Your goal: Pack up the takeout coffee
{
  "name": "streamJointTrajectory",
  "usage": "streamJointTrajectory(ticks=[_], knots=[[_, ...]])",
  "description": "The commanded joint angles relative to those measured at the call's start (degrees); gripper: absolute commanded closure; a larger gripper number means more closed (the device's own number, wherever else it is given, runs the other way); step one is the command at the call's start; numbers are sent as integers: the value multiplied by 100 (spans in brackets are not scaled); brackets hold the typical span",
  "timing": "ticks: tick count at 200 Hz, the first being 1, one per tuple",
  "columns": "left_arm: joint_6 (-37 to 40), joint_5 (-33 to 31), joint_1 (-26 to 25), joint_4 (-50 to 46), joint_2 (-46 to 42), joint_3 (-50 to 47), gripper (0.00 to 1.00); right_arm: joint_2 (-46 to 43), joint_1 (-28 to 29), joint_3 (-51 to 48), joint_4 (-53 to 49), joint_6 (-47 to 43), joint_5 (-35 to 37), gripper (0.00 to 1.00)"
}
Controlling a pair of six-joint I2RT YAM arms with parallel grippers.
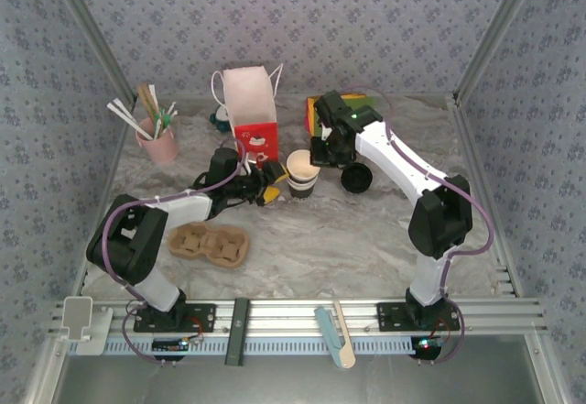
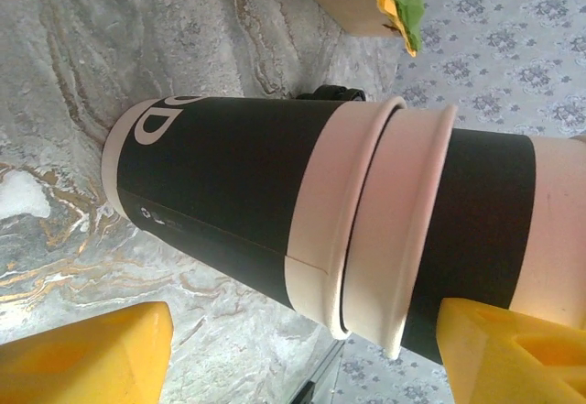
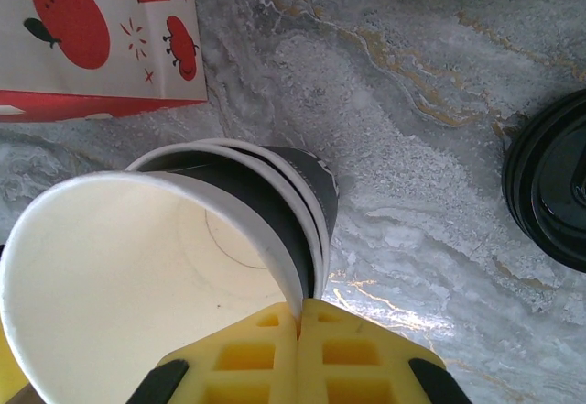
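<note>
The left gripper, its jaws apart, lies just left of the three nested cups standing upright on the desk, while the right gripper, nearer from above, is clamped on the inner cup at its rim, so pulling them apart likely means lifting straight up.

- Cups: nested, upright, mid-table.
- Left gripper: just beside the cups, on their left.
- Right gripper: at their rim.
- Lid: on the table, right of the cups.
- Carrier: nearer, left.
</note>
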Motion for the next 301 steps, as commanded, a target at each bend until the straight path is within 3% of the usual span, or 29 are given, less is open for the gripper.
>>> streamJointTrajectory(ticks=[1, 119, 231, 301], knots=[[194, 15, 38, -120, -37, 62, 24, -131, -31, -13, -44, 80, -76, 100], [902, -374, 44, -1615, -1191, 320, 18, -561, -71, 171, -360, 71, 125, 99], [1320, -634, -40, -2331, -1802, 465, 15, -1146, -99, 680, -887, 66, 320, 98], [1928, -991, -76, -3321, -2165, 969, 14, -1914, -185, 119, -1268, 33, 523, 97]])
